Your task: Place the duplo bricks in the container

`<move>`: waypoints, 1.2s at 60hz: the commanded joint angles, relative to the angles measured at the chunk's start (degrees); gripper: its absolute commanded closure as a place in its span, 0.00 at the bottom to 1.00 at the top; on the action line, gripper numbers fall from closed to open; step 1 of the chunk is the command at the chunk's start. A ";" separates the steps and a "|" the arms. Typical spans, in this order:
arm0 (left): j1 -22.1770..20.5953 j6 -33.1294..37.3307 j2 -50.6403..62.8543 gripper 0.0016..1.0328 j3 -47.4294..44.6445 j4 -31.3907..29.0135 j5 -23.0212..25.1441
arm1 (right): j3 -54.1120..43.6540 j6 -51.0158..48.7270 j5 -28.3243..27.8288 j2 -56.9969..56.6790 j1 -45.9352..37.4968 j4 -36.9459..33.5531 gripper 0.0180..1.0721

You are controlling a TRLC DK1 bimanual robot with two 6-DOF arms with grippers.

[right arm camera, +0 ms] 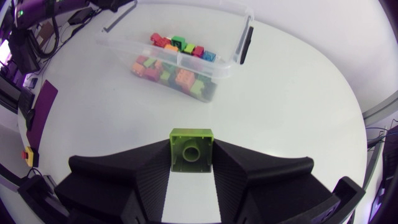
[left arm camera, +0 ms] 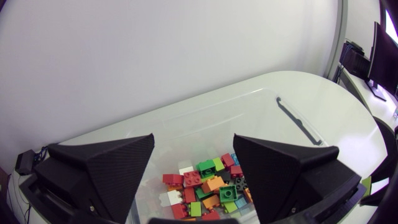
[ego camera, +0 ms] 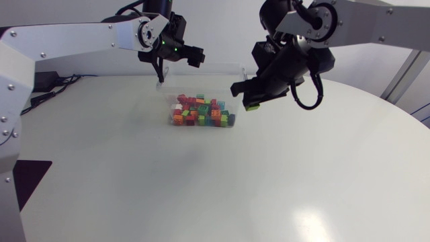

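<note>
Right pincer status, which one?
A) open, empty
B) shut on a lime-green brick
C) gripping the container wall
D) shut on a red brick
B: in the right wrist view the right pincer has both fingers pressed against the sides of the lime-green brick, and it is apart from the container.

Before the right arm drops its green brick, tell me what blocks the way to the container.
Nothing visible does: bare table lies between the green brick and the container; the left gripper hangs over its far corner.
</note>
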 commanded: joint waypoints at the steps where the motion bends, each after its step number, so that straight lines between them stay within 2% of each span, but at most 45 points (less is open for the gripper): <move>1: -0.74 -1.08 -4.87 0.05 -3.64 0.50 0.08 | 4.38 -0.68 0.14 1.05 0.50 0.17 0.76; 19: -0.74 -0.99 -16.74 0.05 -15.24 1.73 0.08 | 17.39 -2.26 0.14 12.03 0.68 5.79 0.76; 25: -0.21 -0.55 -20.52 0.05 -19.90 3.84 0.08 | 22.58 -2.61 0.14 16.43 0.68 6.93 0.76; 40: 1.20 -0.20 -31.24 0.05 -31.06 7.09 0.08 | 35.23 -3.40 -0.21 27.86 0.50 7.02 0.76; 50: 1.64 0.06 -36.52 0.05 -37.74 10.43 -0.01 | 40.33 -4.89 -0.83 33.66 -0.02 7.73 0.75; 55: 2.25 -0.37 -38.45 0.05 -39.76 10.61 0.08 | 43.93 -5.60 -0.83 36.47 -0.02 7.20 0.60; 63: 2.60 -0.46 -41.17 0.05 -43.54 11.66 0.08 | 51.93 -6.04 0.05 41.48 0.24 2.63 0.14; 65: 2.69 -0.46 -41.53 0.05 -43.89 11.75 0.08 | 54.39 -6.12 0.14 42.80 0.24 0.52 0.07; 72: 3.66 -0.46 -43.99 0.05 -46.09 11.84 0.17 | 56.59 -6.04 0.40 43.24 -0.02 -1.59 0.05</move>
